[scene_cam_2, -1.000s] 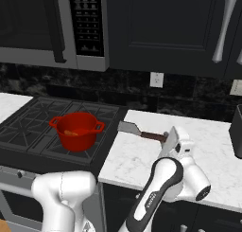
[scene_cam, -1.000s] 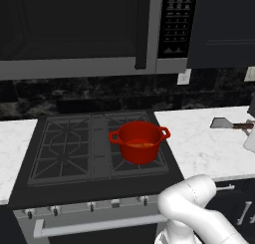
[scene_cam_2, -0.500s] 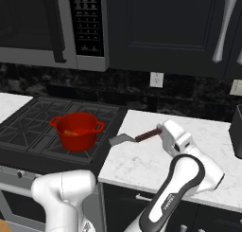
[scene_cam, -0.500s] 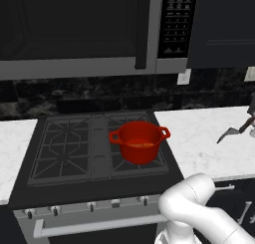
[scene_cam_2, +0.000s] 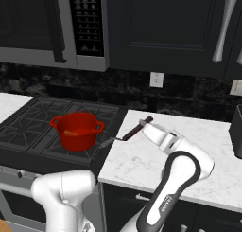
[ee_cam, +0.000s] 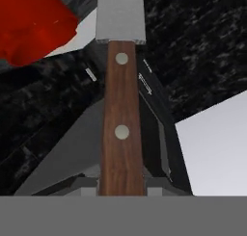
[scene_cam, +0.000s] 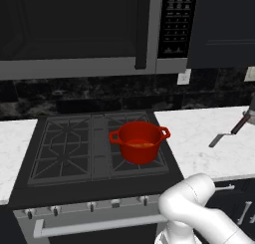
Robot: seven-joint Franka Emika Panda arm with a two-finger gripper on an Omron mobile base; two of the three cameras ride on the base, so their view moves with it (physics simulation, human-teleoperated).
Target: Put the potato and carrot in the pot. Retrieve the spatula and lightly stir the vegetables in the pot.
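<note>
At centre frame of the right base view: spatula [scene_cam_2: 128, 133] carried toward pot [scene_cam_2: 77, 131], stirring not yet begun.
The gripper [scene_cam_2: 147, 126] is clenched on the spatula's handle, blade held in the air just right of the pot, which stands on the stove [scene_cam_2: 28, 127]. Orange and pale contents inside the pot suggest the carrot [scene_cam: 142, 144] and potato are loaded; the two cannot be told apart. The fingertips are visible on either side of the handle's base in the hand view.
</note>
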